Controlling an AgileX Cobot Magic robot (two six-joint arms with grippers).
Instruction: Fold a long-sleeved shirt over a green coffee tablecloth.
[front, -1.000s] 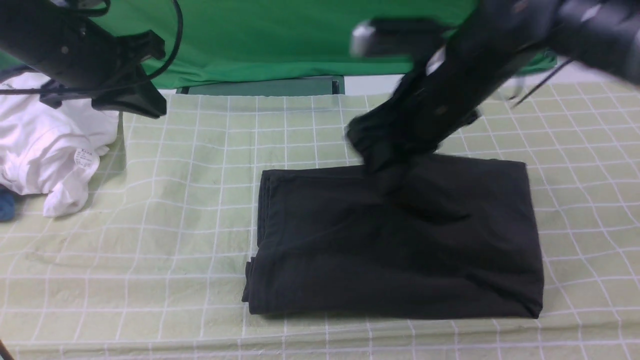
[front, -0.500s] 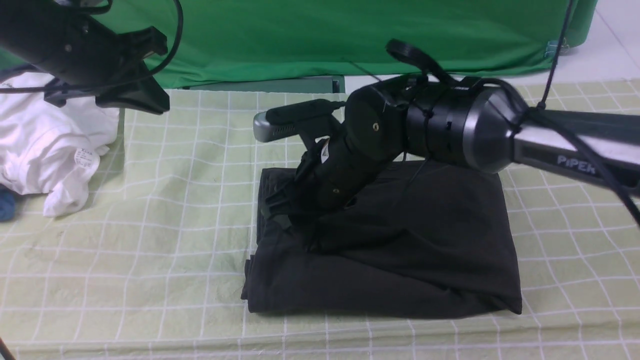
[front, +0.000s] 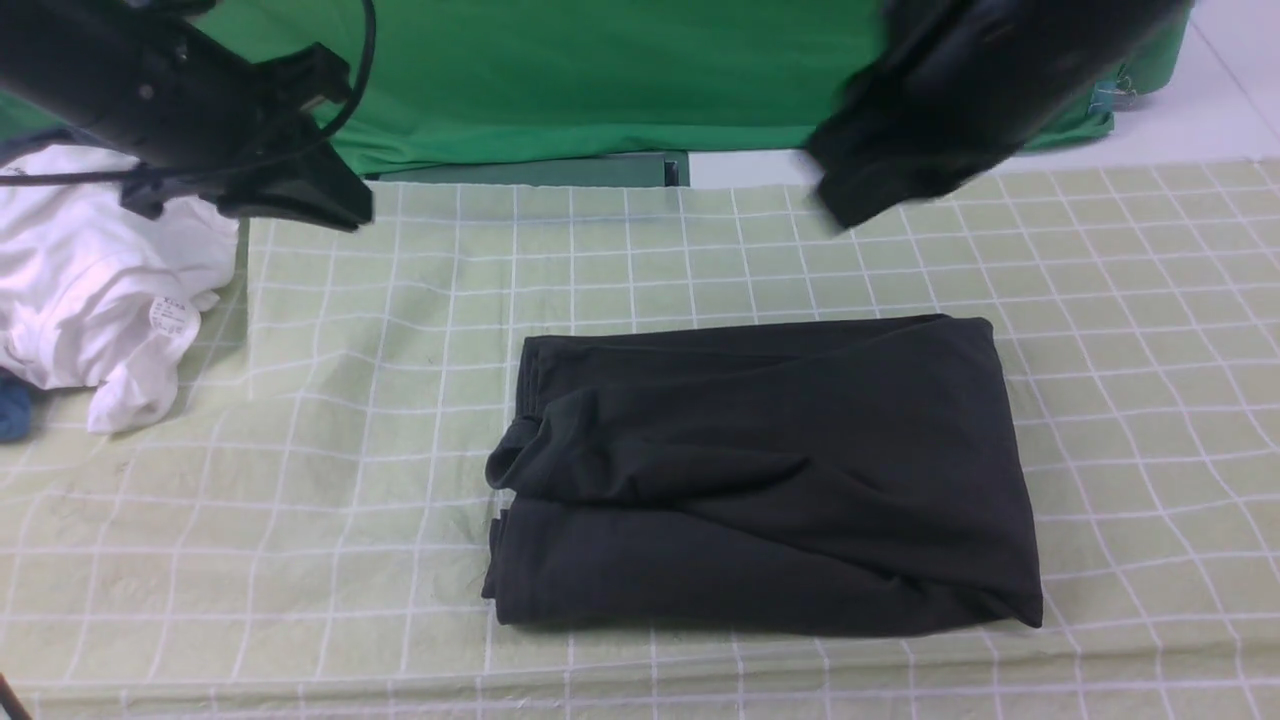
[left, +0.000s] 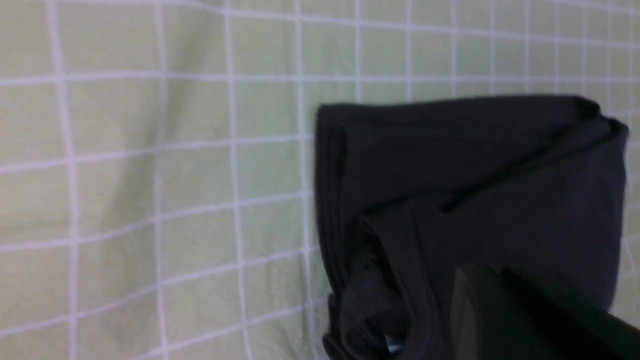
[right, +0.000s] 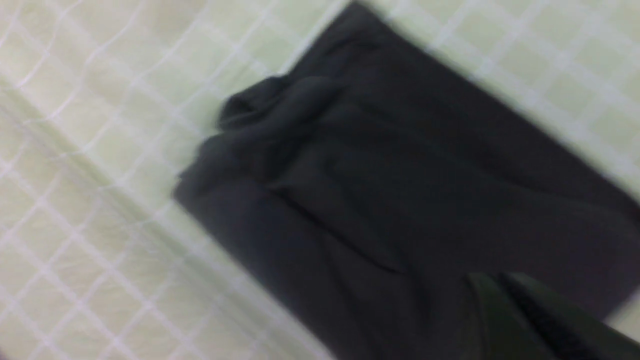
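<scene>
The long-sleeved shirt (front: 770, 480) is laid as a folded rectangle near the middle of the green coffee tablecloth (front: 350, 520); no print is seen; its left edge is bunched into a loose roll, so the fold is judged nearly finished but untidy there. The left hand (front: 335, 208) is held shut and empty above the far left; the right hand (front: 850, 195), blurred, is taken as shut and empty at the far right; both are kept clear, likely so the bundle is not dragged. Open cloth is left on every side; a white garment (front: 100, 290) lies well apart at the left.
</scene>
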